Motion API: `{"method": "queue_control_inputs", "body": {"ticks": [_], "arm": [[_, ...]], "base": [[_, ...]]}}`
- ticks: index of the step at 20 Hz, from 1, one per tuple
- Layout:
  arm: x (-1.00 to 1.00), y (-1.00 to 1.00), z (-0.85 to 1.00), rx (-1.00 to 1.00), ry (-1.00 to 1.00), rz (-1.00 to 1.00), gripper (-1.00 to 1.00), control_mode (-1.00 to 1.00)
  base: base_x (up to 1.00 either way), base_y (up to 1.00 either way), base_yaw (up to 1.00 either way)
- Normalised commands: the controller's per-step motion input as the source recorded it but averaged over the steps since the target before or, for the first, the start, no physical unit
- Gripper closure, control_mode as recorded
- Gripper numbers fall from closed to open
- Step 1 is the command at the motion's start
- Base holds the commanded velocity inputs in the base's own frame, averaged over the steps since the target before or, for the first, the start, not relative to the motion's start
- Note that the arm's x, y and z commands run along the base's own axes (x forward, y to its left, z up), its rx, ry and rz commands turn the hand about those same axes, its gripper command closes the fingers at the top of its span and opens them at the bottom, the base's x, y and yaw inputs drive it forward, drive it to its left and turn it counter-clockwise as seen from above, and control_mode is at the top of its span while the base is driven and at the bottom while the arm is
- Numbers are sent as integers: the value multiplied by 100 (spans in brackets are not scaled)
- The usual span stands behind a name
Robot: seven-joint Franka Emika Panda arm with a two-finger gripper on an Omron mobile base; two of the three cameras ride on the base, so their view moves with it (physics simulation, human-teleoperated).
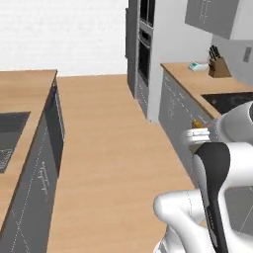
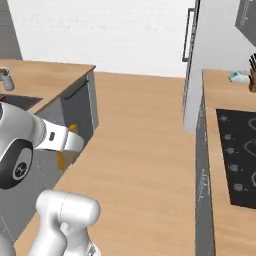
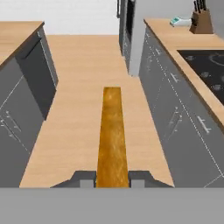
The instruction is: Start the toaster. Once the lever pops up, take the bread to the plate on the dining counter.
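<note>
Wood floor runs down a kitchen aisle between two rows of grey cabinets, ending at a white wall. From my seat I see the gripper clenched on the bread: in the hand view the golden-brown slice stands edge-on between the two dark fingertips and reaches out ahead over the floor. In the left base view a bit of the slice peeks out beside the white hand, in front of the right-hand cabinets. In the right base view the slice shows at the tip of the white hand, with the gripper held out over the aisle by the left cabinets.

On my right a wood counter carries a black cooktop, a knife block and a small pale object that I cannot make out. A tall grey oven stack stands past that counter's far end. On my left a second wood-topped counter holds a dark sink.
</note>
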Motion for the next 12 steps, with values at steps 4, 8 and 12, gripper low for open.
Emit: {"method": "queue_control_inputs", "body": {"ticks": [4, 8, 12], "arm": [[0, 0, 0, 0, 0, 0, 100, 100], [0, 0, 0, 0, 0, 0, 100, 100], [0, 0, 0, 0, 0, 0, 100, 100]], "base": [[-8, 0, 100], [-19, 0, 100], [-29, 6, 100]]}}
